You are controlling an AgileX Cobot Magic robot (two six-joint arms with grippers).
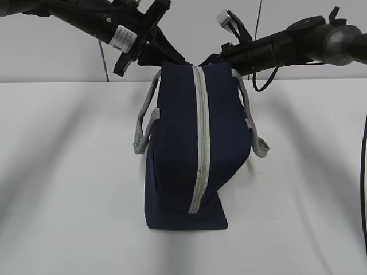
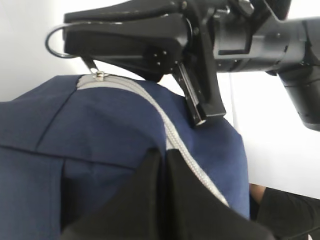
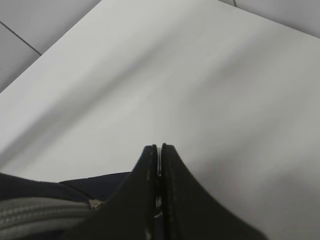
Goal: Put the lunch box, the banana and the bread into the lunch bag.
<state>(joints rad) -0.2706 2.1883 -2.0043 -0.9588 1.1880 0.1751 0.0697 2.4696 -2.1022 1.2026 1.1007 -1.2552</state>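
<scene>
The navy lunch bag (image 1: 178,154) stands on end in the middle of the white table, its grey zipper (image 1: 200,149) closed along the side facing the exterior camera. Both arms reach in behind its top. My left gripper (image 2: 162,152) is shut, pinching the blue fabric beside the zipper. My right gripper (image 3: 160,147) is shut on the metal ring pull (image 2: 47,42), just past the slider (image 2: 100,75) at the zipper's far end. A sliver of metal shows between its jaws. The lunch box, the banana and the bread are out of view.
Grey webbing handles (image 1: 143,132) hang at both sides of the bag. The white table (image 1: 69,189) spreads out around it, with a pale wall behind. A dark cable (image 1: 363,172) runs down the right edge.
</scene>
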